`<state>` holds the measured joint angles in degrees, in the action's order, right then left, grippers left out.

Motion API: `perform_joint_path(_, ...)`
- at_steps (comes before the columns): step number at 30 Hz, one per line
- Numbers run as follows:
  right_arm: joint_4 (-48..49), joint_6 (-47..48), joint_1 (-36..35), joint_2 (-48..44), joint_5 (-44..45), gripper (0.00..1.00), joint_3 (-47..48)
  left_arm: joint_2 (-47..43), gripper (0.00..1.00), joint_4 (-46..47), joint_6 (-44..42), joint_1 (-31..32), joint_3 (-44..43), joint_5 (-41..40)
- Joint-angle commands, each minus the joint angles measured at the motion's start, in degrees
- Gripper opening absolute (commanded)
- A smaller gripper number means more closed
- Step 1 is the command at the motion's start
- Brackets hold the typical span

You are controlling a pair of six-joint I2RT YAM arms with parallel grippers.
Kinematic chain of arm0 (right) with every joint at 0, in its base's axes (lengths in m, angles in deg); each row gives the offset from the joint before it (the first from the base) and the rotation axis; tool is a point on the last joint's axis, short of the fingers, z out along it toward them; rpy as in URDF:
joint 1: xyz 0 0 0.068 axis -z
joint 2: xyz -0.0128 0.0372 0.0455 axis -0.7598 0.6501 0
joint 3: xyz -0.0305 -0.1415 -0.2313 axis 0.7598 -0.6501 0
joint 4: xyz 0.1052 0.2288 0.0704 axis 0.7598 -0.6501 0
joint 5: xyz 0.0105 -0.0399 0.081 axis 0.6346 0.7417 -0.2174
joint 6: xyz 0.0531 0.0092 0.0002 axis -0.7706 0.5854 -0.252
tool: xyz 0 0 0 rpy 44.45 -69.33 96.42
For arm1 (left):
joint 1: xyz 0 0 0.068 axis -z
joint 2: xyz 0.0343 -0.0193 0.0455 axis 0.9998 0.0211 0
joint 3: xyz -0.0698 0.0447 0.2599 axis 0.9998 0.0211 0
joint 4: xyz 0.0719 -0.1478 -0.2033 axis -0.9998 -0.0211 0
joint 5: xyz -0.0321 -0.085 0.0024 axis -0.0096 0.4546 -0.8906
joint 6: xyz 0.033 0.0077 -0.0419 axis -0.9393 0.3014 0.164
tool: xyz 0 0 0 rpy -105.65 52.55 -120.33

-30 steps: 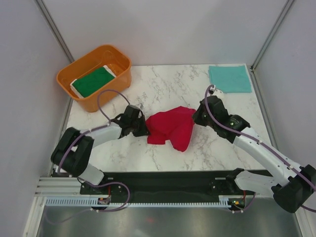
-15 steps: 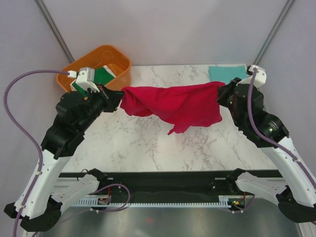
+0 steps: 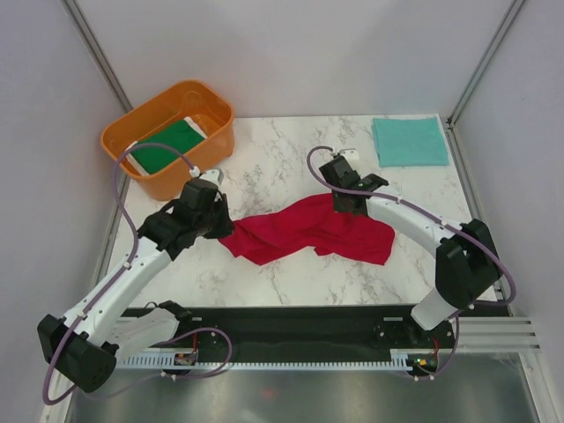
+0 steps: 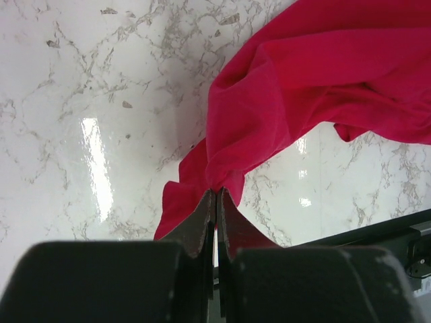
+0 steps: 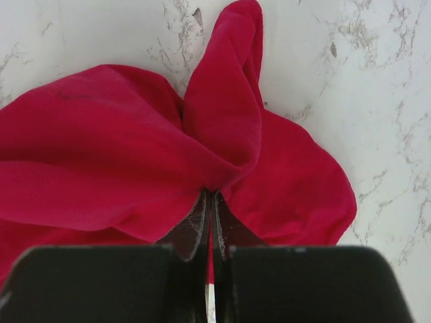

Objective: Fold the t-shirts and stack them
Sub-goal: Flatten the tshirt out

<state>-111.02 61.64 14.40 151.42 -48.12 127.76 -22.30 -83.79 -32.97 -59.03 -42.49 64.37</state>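
Spanning white marble table (image 3: 291, 159), red t-shirt (image 3: 300, 231), grey walls (image 3: 291, 53)

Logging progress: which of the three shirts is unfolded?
The red t-shirt, crumpled mid-table; the teal t-shirt lies folded at the far right, the green t-shirt folded in the orange tub.

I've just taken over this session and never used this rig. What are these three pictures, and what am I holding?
You are driving two robot arms bolted at the near edge of a marble table. The wide picture looks down from above and behind them; the other two come from a camera on each wrist. The left hand and right hand are each shut on a fold of the red t-shirt, which lies crumpled on the table between them. A folded teal t-shirt lies at the far right corner. A green t-shirt sits in the orange tub at the far left.
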Motion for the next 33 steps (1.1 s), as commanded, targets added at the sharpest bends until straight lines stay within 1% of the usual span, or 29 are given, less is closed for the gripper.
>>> perform_joint_path(1,5.41,4.04,1.91,3.14,-1.42,0.04,4.52,0.99,0.02,3.20,0.27,0.04,-1.03,-0.44)
perform_joint_path(4,8.83,6.94,3.14,8.42,-4.23,0.05,9.35,0.30,0.02,5.75,0.10,-0.05,-0.15,0.53)
perform_joint_path(5,9.11,7.64,3.14,9.83,-4.50,0.06,11.10,-0.49,0.02,6.02,0.10,-0.05,-0.06,0.45)
perform_joint_path(6,9.03,8.69,3.14,11.33,-4.42,0.06,15.21,-0.93,0.02,6.20,0.01,-0.05,-0.15,0.45)
perform_joint_path(7,8.07,9.05,3.23,13.61,-4.33,0.09,17.25,-1.28,0.02,6.37,-0.16,-0.05,-0.58,0.27)
perform_joint_path(8,7.02,9.05,3.23,14.50,-3.98,0.22,19.36,-1.98,0.02,6.37,-0.60,-0.05,-0.94,0.19)
perform_joint_path(9,3.53,8.53,3.23,14.94,-2.32,0.31,23.39,-2.25,0.02,6.46,-0.87,-0.14,-1.20,0.10)
perform_joint_path(11,-1.23,4.76,3.23,14.42,-0.82,0.48,26.23,-2.60,0.02,6.55,-1.57,-0.14,-1.64,-0.34)
perform_joint_path(12,-5.87,2.92,3.23,13.38,-0.03,0.52,26.33,-3.22,0.02,6.55,-1.83,-0.05,-1.56,-0.52)
perform_joint_path(13,-7.57,-1.88,3.32,9.88,0.41,0.54,25.11,-3.66,0.02,6.55,-2.01,-0.05,-0.95,-0.87)
perform_joint_path(14,-8.72,-4.19,3.23,7.67,-0.02,0.56,23.01,-4.10,0.02,6.64,-2.10,-0.05,-0.50,-0.96)
perform_joint_path(15,-10.38,-6.91,3.23,5.22,-0.63,0.57,17.24,-5.06,0.02,6.72,-2.19,-0.05,-0.15,-0.87)
perform_joint_path(16,-11.09,-11.99,3.23,0.32,-1.77,0.57,14.14,-5.42,0.02,6.81,-2.36,-0.05,0.63,-0.43)
perform_joint_path(17,-11.62,-14.65,3.23,-2.17,-2.56,0.57,11.06,-5.68,0.02,6.90,-2.62,-0.05,0.82,-0.08)
perform_joint_path(18,-12.24,-16.76,3.32,-4.45,-3.18,0.57,5.29,-5.86,0.02,7.16,-2.71,-0.05,1.08,0.18)
perform_joint_path(19,-13.37,-18.44,3.32,-8.65,-3.80,0.57,2.62,-6.03,0.02,7.34,-2.89,-0.05,1.43,0.79)
perform_joint_path(20,-14.08,-22.02,3.41,-10.61,-3.63,0.57,0.25,-5.95,0.02,7.51,-3.06,-0.05,1.52,1.15)
perform_joint_path(21,-15.05,-23.36,3.84,-12.46,-2.84,0.58,-4.04,-5.77,0.02,7.95,-3.24,-0.05,1.61,1.24)
perform_joint_path(22,-15.49,-24.86,4.37,-15.78,-2.31,0.58,-6.17,-5.42,0.02,8.04,-3.42,-0.05,1.70,1.59)
perform_joint_path(23,-15.76,-25.91,5.33,-17.21,-2.22,0.59,-8.19,-5.24,0.02,8.22,-3.85,-0.05,1.70,1.85)
perform_joint_path(24,-15.58,-26.45,8.04,-19.31,-2.83,0.59,-11.78,-5.16,0.02,8.39,-4.03,-0.05,1.87,1.85)
perform_joint_path(27,-15.15,-25.32,12.79,-20.56,-4.33,0.58,-16.28,-4.54,0.02,8.66,-4.38,-0.05,1.96,1.85)
perform_joint_path(29,-14.62,-25.05,14.21,-20.74,-3.98,0.56,-17.70,-4.45,0.02,9.01,-4.30,-0.05,2.31,2.03)
perform_joint_path(33,-9.88,-26.10,16.67,-19.08,-5.64,0.54,-22.00,-3.49,0.02,9.89,-4.30,-0.05,2.58,2.21)
